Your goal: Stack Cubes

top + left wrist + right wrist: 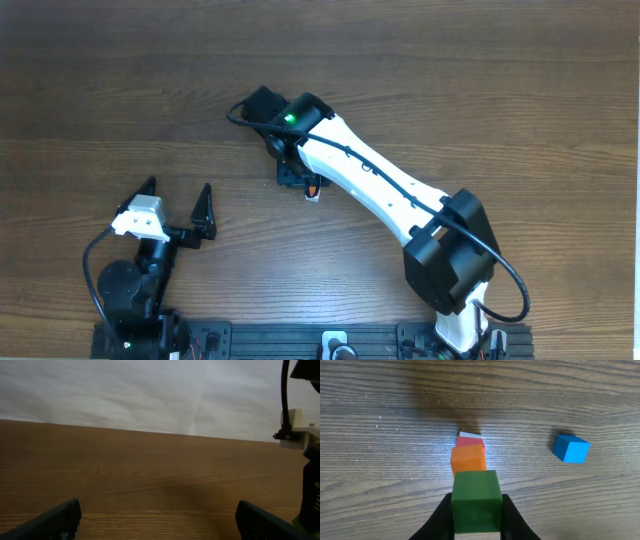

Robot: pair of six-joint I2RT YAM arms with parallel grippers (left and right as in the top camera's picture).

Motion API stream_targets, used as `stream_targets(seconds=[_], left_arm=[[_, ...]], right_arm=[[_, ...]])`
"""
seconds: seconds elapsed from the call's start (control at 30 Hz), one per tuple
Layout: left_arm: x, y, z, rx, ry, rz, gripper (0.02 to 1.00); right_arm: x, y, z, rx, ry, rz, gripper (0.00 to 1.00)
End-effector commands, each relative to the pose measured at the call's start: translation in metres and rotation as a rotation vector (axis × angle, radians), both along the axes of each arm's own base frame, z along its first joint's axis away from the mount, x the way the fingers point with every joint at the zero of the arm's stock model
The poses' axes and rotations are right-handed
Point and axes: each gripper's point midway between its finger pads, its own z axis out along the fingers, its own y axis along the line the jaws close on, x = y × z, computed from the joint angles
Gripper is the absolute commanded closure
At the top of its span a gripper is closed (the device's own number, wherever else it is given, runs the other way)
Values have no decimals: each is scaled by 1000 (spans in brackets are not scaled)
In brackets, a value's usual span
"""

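Green cube (pixel 476 500) clamped in right pincer (pixel 476 514), one black finger (pixel 441 519) pressed on each side face, top face toward the wrist camera. Held right at the orange cube (pixel 468 458): edges overlapping in the right wrist view, contact or gap impossible to tell. Red cube (pixel 473 442) peeking out just past the orange, then a white sliver (pixel 468 435) past the red. Looks like a stack seen from above, orange topmost; exact layering not resolvable. Orange rotated a touch against the green.

Blue cube (pixel 570 448) alone on the wood bench (pixel 380 460), turned at an angle to the grain, well apart from the other cubes.

From the top view: right arm (pixel 370 185) stretched diagonally from its base to mid-bench, wrist covering the cubes, a scrap of orange and red showing at its lower edge.

Left pincer (pixel 178 187) near its own base at the bench's left, fingers spread wide apart, well away from the cubes. In the left wrist view, well above the wood, with part of the right arm at the frame edge.
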Motion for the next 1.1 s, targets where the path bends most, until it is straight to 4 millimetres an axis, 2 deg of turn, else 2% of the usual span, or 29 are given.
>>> stream_targets(seconds=[0.03, 1.1], left_arm=[[0, -1, -1, 15, -6, -9, 18], [0, -1, -1, 14, -6, -9, 18]], right_arm=[[8, -3, -7, -19, -4, -11, 991], [5, -6, -19, -28, 14, -21, 987]])
